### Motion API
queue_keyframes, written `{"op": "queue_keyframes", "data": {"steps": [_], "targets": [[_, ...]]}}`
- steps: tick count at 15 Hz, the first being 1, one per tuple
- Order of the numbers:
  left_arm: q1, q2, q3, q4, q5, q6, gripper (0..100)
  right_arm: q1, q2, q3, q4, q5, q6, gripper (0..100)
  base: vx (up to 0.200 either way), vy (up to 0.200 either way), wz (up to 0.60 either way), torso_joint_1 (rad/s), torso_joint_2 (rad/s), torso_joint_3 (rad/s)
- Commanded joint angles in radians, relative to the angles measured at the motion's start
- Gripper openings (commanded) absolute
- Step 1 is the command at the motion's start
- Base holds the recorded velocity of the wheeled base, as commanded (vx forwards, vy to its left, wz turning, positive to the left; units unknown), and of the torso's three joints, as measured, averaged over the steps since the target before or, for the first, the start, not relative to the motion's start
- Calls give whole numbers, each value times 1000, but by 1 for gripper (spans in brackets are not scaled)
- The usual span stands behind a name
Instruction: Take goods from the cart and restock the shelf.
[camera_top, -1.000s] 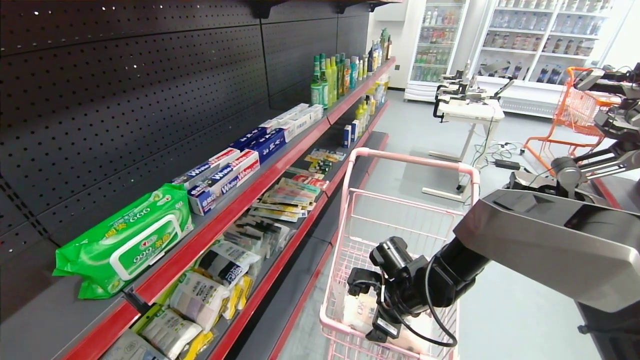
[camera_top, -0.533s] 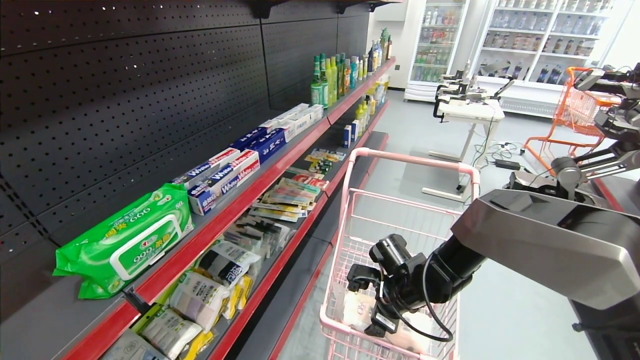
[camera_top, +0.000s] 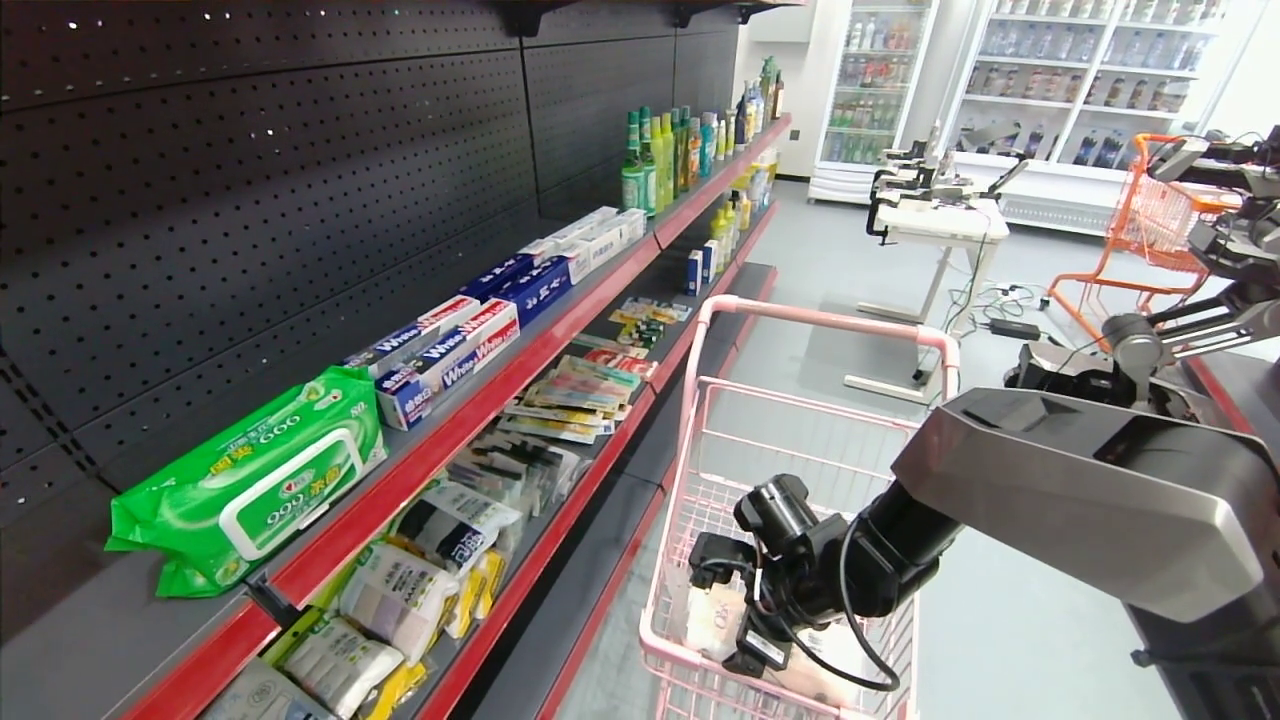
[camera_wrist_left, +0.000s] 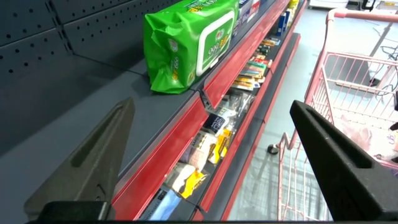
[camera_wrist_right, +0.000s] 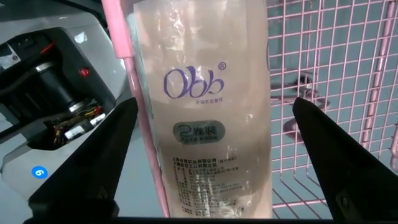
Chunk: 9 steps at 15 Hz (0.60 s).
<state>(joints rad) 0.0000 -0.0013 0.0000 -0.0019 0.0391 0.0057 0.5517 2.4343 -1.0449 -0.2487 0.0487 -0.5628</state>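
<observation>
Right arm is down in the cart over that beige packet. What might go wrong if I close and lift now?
1. The pink cart rim seems to run between one finger and the packet, so the open right gripper may clamp the rim too.
2. The packet looks soft and sits tight against that rim; it may sag or snag on lifting.

On my left, the shelf's (camera_top: 478, 402) top tier carries 1 green wipes pack (camera_top: 250, 480) standing on its long side at the near end, then toothpaste boxes (camera_top: 450, 350) in a row, then upright bottles (camera_top: 660, 155) farther along. The tier below holds soft packets (camera_top: 400, 595). The pink cart (camera_top: 820, 320) stands on the floor (camera_top: 1000, 650) beside it, 1 pale pack (camera_wrist_right: 205, 143) inside.
</observation>
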Motion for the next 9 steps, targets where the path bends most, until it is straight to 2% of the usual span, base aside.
{"op": "queue_keyframes", "data": {"steps": [1,7,8,9], "targets": [[0,1,0,0,1,0,100,1,2,0,2,0,0,100,0,0,0,-115,246,129],[0,1,0,0,-1,0,100,1,-1,-1,0,3,7,100,0,0,0,-131,297,158],[0,1,0,0,1,0,100,-1,-3,-3,-1,22,12,100,0,0,0,-22,61,41],[0,1,0,0,-1,-1,100,-4,-15,-6,-1,86,21,100,0,0,0,0,0,0]]}}
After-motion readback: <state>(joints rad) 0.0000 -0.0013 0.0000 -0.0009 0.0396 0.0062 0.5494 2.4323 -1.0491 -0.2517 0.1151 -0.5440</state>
